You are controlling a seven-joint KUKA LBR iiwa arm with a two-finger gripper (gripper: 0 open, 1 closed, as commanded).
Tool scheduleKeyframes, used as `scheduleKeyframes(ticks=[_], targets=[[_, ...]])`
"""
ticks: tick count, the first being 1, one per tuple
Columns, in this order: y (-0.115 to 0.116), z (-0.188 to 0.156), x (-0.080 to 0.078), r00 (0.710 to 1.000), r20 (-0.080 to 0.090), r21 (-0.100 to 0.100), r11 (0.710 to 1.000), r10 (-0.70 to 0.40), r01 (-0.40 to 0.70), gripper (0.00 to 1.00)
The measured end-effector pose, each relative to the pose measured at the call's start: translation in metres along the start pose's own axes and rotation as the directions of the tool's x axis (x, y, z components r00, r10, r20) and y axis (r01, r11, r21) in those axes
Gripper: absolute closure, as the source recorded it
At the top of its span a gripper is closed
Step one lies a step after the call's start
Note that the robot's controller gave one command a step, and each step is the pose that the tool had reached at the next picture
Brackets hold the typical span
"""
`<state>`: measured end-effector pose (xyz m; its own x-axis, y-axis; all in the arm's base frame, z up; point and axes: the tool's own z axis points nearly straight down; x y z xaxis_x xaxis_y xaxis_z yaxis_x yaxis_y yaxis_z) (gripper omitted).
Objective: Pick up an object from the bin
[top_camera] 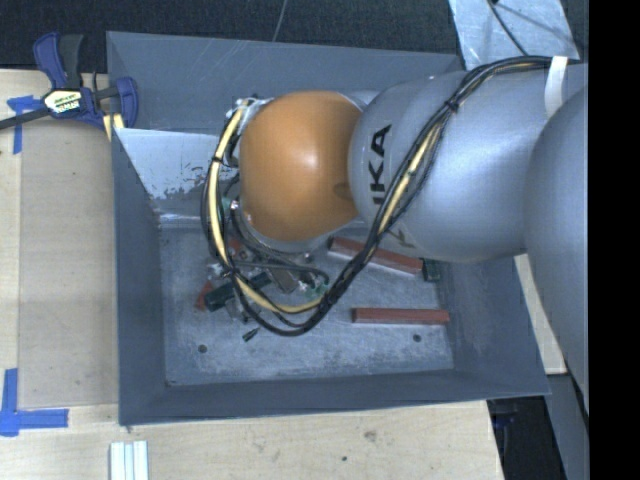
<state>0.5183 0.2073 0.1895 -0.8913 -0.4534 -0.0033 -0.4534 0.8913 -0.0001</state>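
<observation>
Grey bin point(140, 308) has bare floor along its left and near sides. A small red bit point(212, 296) lies just left of the gripper point(262, 278), which is low under its orange cover point(295, 163); can't tell if it's clenched or released. To the right are two flat reddish-brown bars: the far bar point(385, 258) is partly under the arm, the near bar point(400, 315) has open floor around it.

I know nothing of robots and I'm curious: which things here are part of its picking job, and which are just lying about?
In the job: the gripper, low in the grey bin; the small red-and-dark thing nearest it, at the floor's left.
Lying about: the reddish-brown flat bar at the floor's right; a second reddish bar, partly under the arm.
</observation>
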Motion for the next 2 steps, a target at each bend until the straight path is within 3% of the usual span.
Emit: scheduleKeyframes(ticks=[1,2], targets=[[0.0,0.0,0.0,1.0,0.0,0.0,1.0,0.0,0.0,1.0],[0.003,-0.045,-0.006,1.0,-0.005,0.0,1.0,0.007,-0.007,1.0]])
